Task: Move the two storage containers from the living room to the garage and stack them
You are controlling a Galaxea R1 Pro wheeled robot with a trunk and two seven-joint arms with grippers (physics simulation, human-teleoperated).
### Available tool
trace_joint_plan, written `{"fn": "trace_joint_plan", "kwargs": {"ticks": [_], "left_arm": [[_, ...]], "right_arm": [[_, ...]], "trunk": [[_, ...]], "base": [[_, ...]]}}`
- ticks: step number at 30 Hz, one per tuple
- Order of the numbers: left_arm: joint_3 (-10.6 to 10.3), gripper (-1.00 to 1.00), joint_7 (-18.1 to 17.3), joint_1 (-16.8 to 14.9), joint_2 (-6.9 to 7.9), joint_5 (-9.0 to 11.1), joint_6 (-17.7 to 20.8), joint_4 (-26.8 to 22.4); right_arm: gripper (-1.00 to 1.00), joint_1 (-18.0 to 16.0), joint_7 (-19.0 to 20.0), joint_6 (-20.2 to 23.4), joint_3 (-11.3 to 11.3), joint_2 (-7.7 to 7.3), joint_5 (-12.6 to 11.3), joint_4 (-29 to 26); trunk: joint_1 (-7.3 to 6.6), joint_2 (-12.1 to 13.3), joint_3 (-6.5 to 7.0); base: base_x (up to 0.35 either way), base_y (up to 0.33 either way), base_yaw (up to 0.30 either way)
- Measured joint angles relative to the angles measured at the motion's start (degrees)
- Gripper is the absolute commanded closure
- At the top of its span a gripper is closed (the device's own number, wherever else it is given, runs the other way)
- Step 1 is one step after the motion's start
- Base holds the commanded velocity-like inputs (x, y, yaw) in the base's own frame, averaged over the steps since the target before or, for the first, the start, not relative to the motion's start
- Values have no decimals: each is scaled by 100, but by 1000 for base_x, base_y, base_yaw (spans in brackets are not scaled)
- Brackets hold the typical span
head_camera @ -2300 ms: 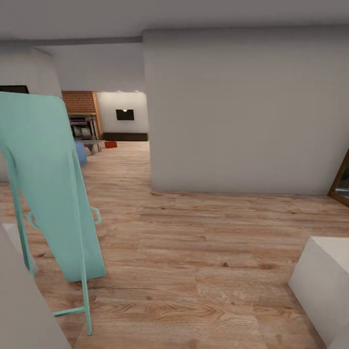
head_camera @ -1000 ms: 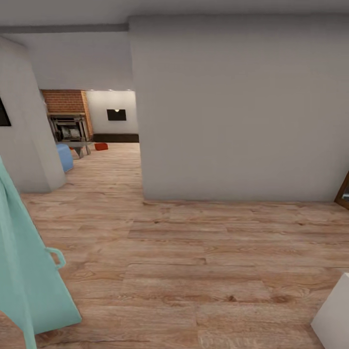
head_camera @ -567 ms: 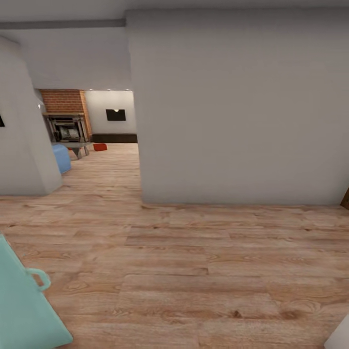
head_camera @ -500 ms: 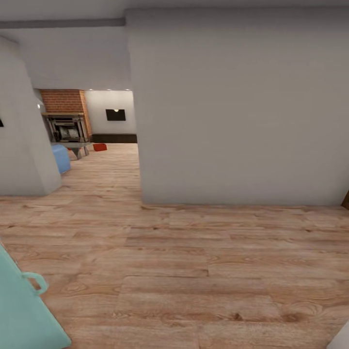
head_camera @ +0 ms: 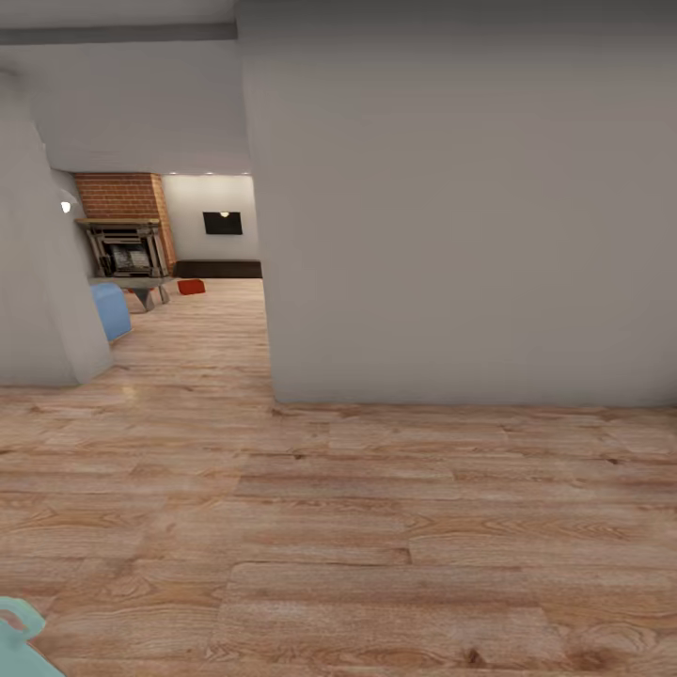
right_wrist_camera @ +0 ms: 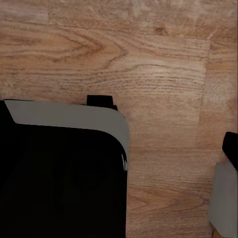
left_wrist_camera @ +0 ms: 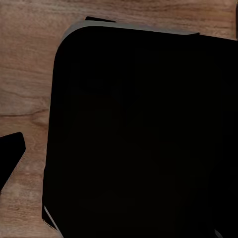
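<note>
The view has advanced; a small orange-red rectangular bin lies far ahead, probably light and rigid, best held by its rims; neither pincer's state can be told.

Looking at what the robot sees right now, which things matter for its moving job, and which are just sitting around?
For the job:
- orange-red storage container, far off on the living room's wood floor

Just around:
- brick fireplace
- blue sofa
- grey wall
- teal object at the lower corner

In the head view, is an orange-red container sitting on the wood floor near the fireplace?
Yes, a small orange-red container sits on the wood-plank floor beside the brick fireplace.
</note>
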Motion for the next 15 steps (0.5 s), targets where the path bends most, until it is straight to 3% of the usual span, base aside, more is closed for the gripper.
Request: {"fn": "trace_joint_plan", "kwargs": {"ticks": [15], "left_arm": [[-1,-100,0,-3,-9,-8,-6,-1]], "right_arm": [[-100,0,-5,24,6,-11,-1,-6]], "trunk": [[0,0,0]], "base": [[322,0,0]]}}
